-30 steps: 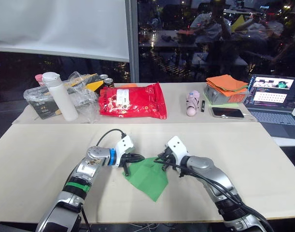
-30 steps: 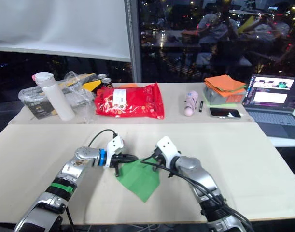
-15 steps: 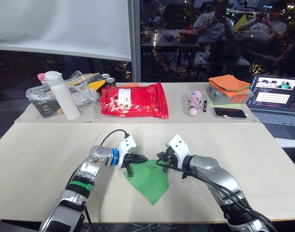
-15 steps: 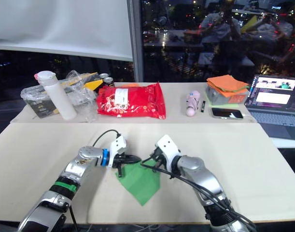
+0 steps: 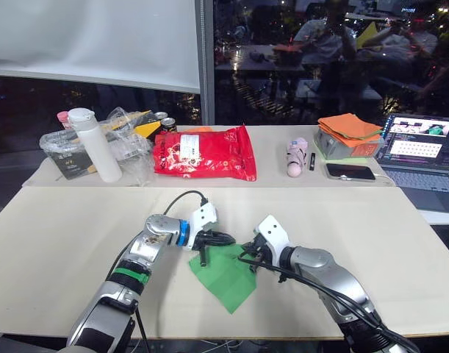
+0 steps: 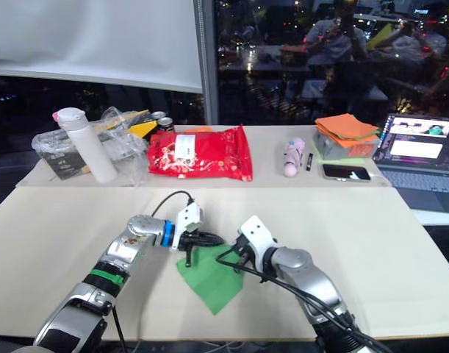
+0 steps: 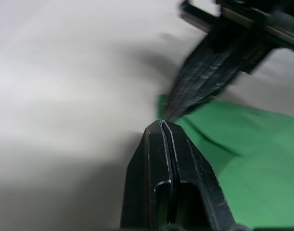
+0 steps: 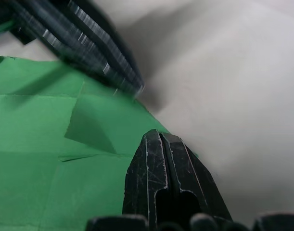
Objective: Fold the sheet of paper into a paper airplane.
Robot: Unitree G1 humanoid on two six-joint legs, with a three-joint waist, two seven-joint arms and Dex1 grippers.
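Sheet of paper point(image 5: 225, 273) lying flat on table point(image 5: 62, 228), lower centre of frame, already creased into wedge, long axis running from far edge down to point nearest frame bottom.

Left gripper point(image 5: 225, 238) and right gripper point(image 5: 244, 259) both at far edge, tips nearly meeting, fingers together, neither pinching paper. Right slightly nearer paper.

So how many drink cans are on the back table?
2. Both cans stand side by side at the back table's left end, behind the red bag and beside the clear plastic bag. More could be hidden behind the bags.
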